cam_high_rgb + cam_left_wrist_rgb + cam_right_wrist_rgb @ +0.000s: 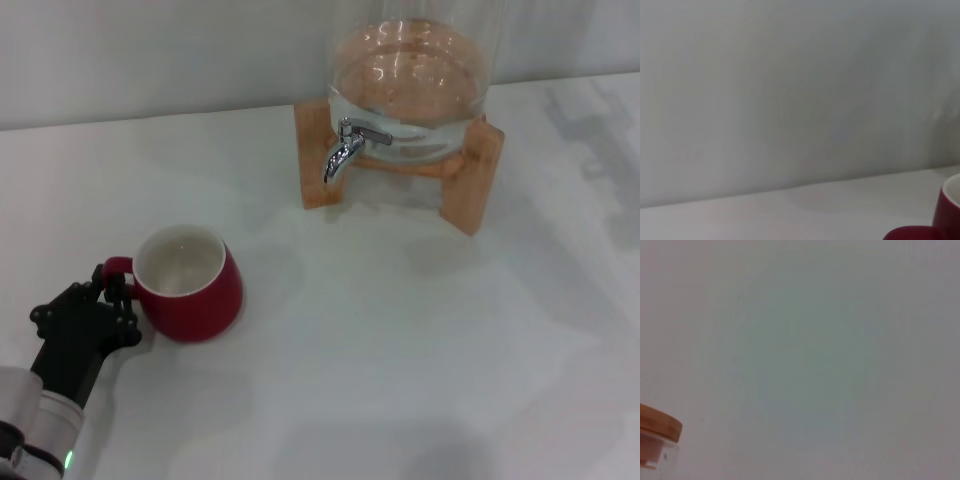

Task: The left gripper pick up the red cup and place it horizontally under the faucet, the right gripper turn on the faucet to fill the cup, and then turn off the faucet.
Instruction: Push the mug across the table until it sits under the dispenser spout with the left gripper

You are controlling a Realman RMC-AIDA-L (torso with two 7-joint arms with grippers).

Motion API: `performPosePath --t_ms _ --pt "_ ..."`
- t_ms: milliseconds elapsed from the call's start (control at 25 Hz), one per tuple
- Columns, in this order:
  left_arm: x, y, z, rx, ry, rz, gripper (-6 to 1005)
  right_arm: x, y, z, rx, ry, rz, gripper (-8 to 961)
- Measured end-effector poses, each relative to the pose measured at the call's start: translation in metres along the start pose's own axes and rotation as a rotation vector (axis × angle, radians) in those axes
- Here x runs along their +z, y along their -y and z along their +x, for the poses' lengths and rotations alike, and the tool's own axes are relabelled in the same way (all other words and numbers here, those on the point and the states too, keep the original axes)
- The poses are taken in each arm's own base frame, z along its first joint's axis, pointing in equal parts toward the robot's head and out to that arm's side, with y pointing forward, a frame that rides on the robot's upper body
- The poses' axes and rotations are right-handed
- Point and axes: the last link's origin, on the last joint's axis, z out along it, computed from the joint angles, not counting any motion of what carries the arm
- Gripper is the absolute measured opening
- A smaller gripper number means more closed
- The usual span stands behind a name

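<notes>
Ceramic, glossy and rounded, the red cup [188,285] sits upright on the white table [400,340], at about eight o'clock from the middle of the work area as the head camera sees it, its off-white inside empty and its small loop handle turned to nine o'clock. The left gripper [105,300] is right at that handle, black fingers [118,288] touching the loop. They have closed on it. The cup itself rests flat on the table, not lifted.

Judging by its look, the cup will be stiff and fairly weighty for its size, with a slick glaze that gives little friction. It would chip if knocked against the wooden stand [465,185]. The handle seems the sensible place to hold it, since the belly is wide and slippery, though a handle grip may let the cup swing or tilt once it carries water.

The faucet [345,150] is well apart, at about one o'clock from the cup, its chrome spout curving down from the front of the glass jar [410,80] on the stand. The jar's wooden lid [657,426] shows in the right wrist view. The right gripper is nowhere to be seen, so it appears parked out of the way.
</notes>
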Motion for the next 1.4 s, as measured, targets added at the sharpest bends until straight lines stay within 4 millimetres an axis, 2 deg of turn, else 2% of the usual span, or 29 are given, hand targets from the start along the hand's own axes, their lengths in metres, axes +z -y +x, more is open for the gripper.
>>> performPosePath --t_ms 480,960,1400 --pt "0.028 -0.007 0.023 0.040 -0.045 -0.054 98 0.001 -0.005 0.000 0.001 -0.001 -0.019 693" --pt "0.053 -0.029 0.035 0.062 0.001 -0.155 98 -0.005 -0.009 0.001 0.001 0.007 -0.045 693" --pt "0.067 -0.044 0.042 0.072 0.034 -0.212 98 -0.009 -0.012 0.000 0.002 0.013 -0.062 693"
